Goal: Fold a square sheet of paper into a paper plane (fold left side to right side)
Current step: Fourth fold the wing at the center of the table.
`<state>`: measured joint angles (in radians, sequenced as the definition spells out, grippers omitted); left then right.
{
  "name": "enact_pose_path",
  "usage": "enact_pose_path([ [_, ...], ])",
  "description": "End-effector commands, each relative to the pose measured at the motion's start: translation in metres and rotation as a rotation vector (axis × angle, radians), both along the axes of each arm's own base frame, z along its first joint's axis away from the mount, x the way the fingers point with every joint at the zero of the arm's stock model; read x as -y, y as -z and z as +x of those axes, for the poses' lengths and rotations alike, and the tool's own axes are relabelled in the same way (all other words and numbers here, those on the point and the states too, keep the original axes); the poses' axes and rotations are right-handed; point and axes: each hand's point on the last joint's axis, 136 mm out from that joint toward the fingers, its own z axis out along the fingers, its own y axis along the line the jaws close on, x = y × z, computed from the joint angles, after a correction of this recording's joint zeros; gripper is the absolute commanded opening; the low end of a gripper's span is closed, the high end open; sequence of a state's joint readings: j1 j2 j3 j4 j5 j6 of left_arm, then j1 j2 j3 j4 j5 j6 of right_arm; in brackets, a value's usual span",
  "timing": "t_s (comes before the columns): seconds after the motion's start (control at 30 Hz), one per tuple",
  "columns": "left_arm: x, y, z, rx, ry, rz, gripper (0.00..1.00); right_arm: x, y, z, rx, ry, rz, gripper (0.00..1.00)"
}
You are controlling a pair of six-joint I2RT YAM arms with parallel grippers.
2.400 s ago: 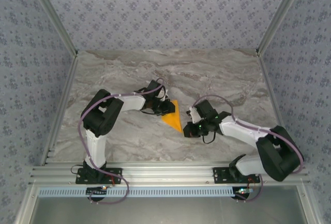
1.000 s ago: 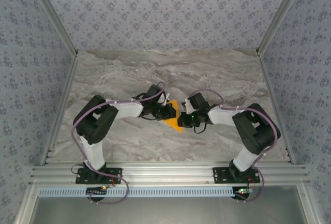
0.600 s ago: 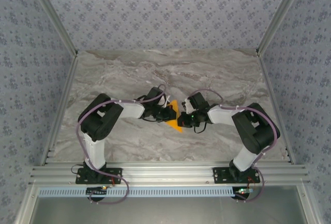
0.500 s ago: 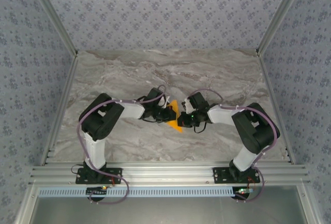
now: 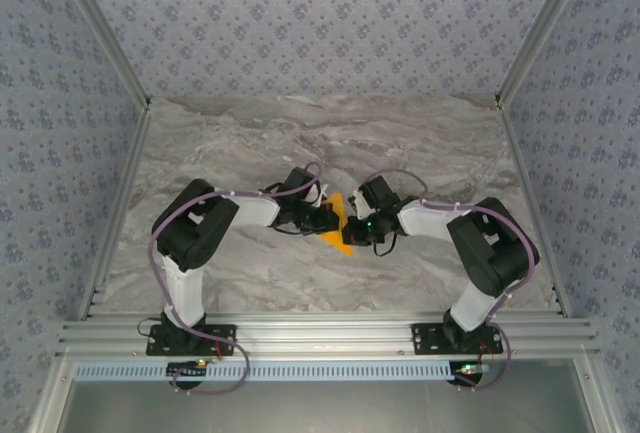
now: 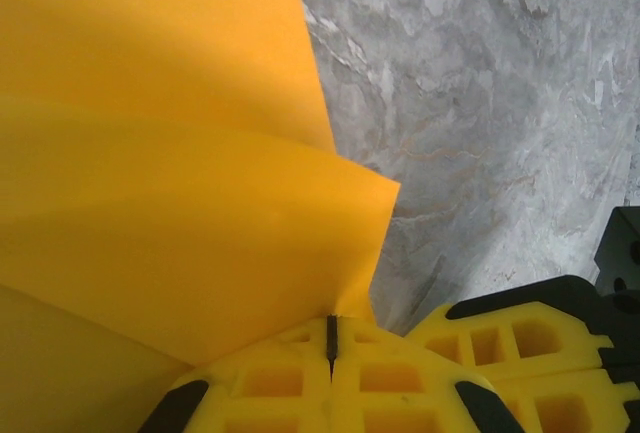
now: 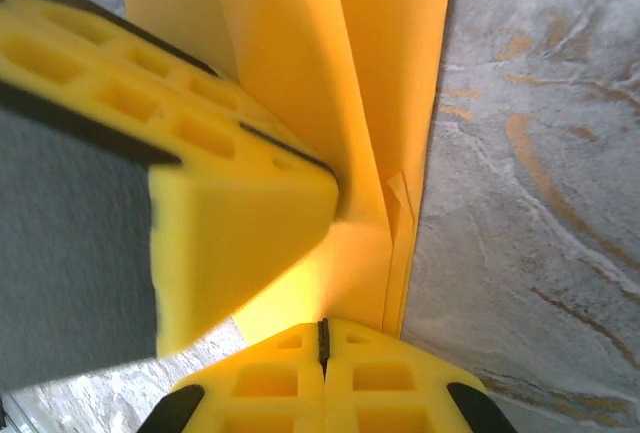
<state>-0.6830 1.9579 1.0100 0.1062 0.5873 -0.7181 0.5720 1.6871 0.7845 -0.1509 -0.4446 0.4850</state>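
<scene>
From above, the paper plane (image 5: 338,235) lies mid-surface (image 5: 420,143) between both arms, with the left pincer (image 5: 326,217) and right pincer (image 5: 351,230) meeting over it.

In the left wrist view, the left pincer (image 6: 331,325) is clenched on the corner of a raised orange flap.

In the right wrist view, the right pincer (image 7: 322,325) is clenched on the narrow creased edge, and the left one's fingers (image 7: 240,223) touch the paper alongside.

This looks like a late wing fold in progress. The next move probably calls for carrying the flap rightward and flattening the crease without tearing.
</scene>
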Motion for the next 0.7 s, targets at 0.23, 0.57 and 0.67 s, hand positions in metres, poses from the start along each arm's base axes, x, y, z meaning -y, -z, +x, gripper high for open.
enact_pose_path([
  [0.23, -0.052, 0.028, 0.055, 0.065, -0.095, 0.169, 0.00, 0.058, 0.061, -0.048, -0.172, 0.005, -0.308, 0.00],
  [0.57, -0.079, 0.039, 0.091, 0.067, -0.123, 0.179, 0.01, 0.058, 0.063, -0.053, -0.183, -0.005, -0.310, 0.00],
  [0.67, -0.089, 0.038, 0.101, 0.068, -0.142, 0.169, 0.01, 0.058, 0.063, -0.054, -0.185, -0.007, -0.310, 0.00],
])
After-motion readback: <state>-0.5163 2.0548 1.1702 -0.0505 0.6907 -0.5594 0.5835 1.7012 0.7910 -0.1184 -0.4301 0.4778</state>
